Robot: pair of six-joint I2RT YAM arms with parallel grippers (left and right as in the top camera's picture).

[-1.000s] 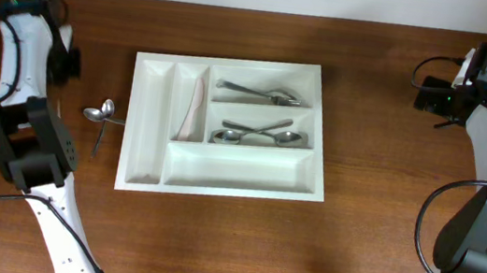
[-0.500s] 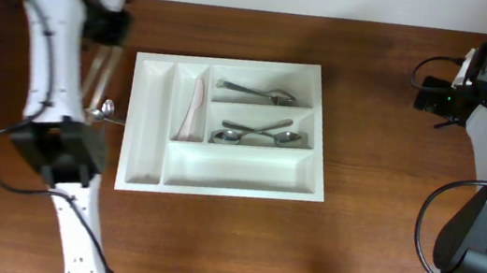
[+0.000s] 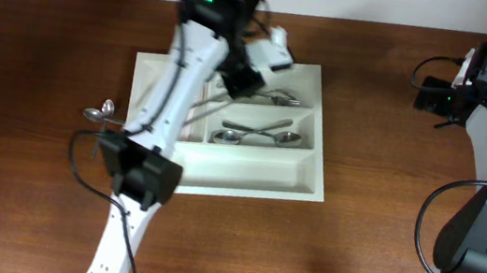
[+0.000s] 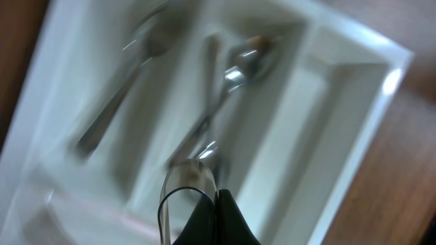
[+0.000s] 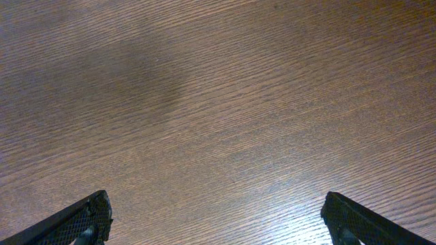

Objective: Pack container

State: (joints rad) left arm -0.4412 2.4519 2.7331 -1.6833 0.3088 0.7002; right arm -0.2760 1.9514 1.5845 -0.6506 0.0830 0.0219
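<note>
The white cutlery tray lies at mid-table and fills the blurred left wrist view. It holds forks in its upper right compartment and spoons in its middle right compartment. A pale pink piece lies in a narrow compartment. My left gripper hovers over the tray's upper part. Its fingers are shut, with a rounded shiny utensil handle end against them. I cannot tell what kind of utensil it is. My right gripper is wide open and empty over bare wood at the far right.
A metal spoon lies on the table just left of the tray. The left arm's links cross over the tray's left side. The wall edge runs along the back of the table.
My left arm has swung fast from the table's far left edge rightward to above the tray, carrying the utensil. The right arm has not moved.
</note>
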